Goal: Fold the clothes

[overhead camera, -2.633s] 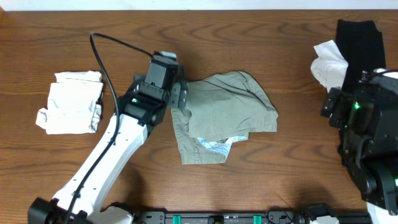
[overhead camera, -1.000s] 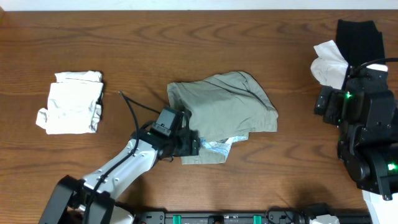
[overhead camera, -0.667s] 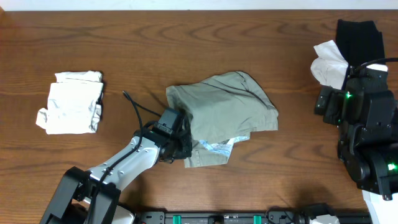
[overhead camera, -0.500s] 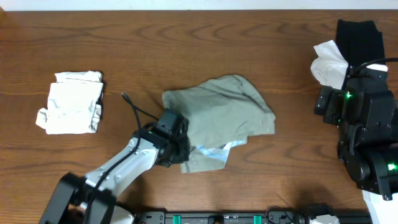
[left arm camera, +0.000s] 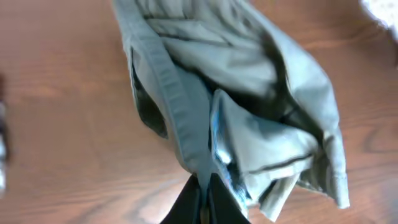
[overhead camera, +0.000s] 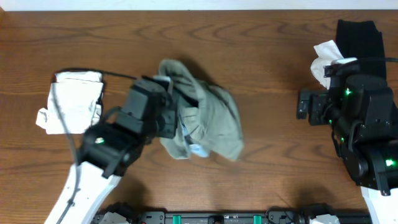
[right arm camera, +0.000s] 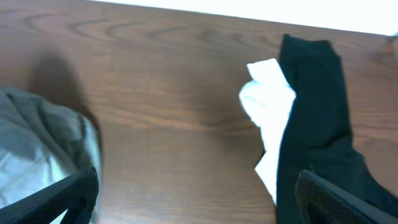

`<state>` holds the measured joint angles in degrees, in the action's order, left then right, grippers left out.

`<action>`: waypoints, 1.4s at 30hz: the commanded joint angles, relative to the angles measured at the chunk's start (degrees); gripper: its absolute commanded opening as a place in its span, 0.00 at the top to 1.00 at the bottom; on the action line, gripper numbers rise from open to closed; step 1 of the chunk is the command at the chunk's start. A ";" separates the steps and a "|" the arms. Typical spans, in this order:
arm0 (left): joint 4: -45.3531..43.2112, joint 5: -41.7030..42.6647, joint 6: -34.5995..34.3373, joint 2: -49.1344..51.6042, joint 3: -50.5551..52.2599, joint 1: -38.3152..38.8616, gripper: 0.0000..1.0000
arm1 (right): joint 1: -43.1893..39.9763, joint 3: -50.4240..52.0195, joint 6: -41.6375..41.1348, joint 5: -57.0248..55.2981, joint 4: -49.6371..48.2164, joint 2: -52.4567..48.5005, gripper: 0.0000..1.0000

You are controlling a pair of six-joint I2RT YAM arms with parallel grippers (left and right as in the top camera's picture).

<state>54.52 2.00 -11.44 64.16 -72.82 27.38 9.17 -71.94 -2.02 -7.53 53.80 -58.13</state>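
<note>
Khaki shorts [overhead camera: 211, 118], lifted and dragged leftward, are dangling from the left pincer [left arm camera: 202, 198] clenching their edge; right pincer [right arm camera: 199, 199] is gaping, released.

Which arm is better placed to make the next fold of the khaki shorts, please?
Left: the left gripper is shut on the shorts. The right gripper hangs open, well apart, near the black garment.

tool [left arm camera: 203, 198]: jaws pinched on shorts [left arm camera: 249, 106] hem | shorts: hanging bunched | below: wooden table [left arm camera: 62, 93]
</note>
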 commanded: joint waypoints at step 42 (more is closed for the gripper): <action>12.26 -1.81 19.80 9.03 -46.27 -0.28 0.94 | 19.50 5.20 0.11 18.32 -7.50 -14.97 0.01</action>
<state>67.48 0.84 7.57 73.54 -118.10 27.38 27.11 -69.58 1.45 11.55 48.12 -71.81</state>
